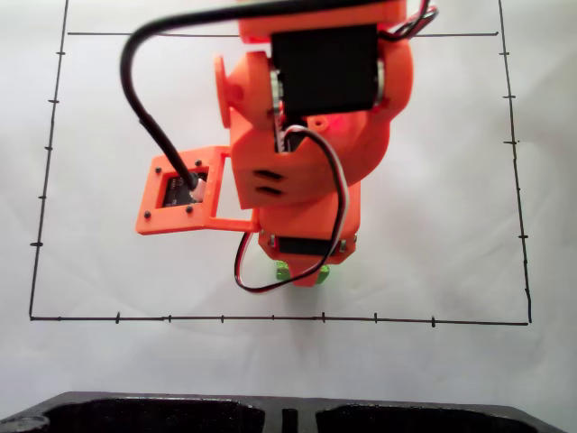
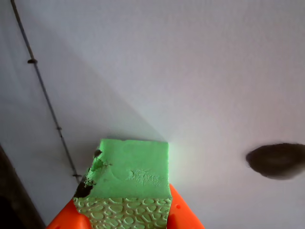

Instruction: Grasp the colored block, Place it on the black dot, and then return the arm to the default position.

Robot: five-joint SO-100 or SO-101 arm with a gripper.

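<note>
Fixed view, left to right: a thin black border line with tick marks (image 1: 47, 176) runs down the left of the frame and along the bottom; the orange arm (image 1: 306, 135) fills the upper centre, with a black cable (image 1: 144, 108) looping to a small board on its left flank. Under the arm's lower end, centre frame, slivers of the colored block (image 1: 282, 269) show green just above the bottom border line.

Wrist view, left to right: the border line (image 2: 43, 90) slants down the left side; the colored block (image 2: 133, 169) sits at bottom centre between the orange fingers of the claw (image 2: 126, 214); the black dot (image 2: 279, 160) lies at the right edge, apart from the block, with bare white counter (image 2: 190, 71) between them. The claw is closed on the block, orange showing at both lower flanks. Cannot tell whether the block is lifted or resting on the counter.

Risks, as judged from this:
- Only the lower part of the block appears pinched, so it may rotate or slip during the sideways carry to the dot
- The block's left edge is chipped and darkened, so the contact face may be uneven and the grip weaker on that side
- The block is wider than the dot and will hide it on approach, so an off-centre release is likely to go unnoticed
- Opening too high could let the block bounce or roll off the mark

Writing: none legible; no brand or label seen on arm, block or counter, only tick marks on the border line
</note>
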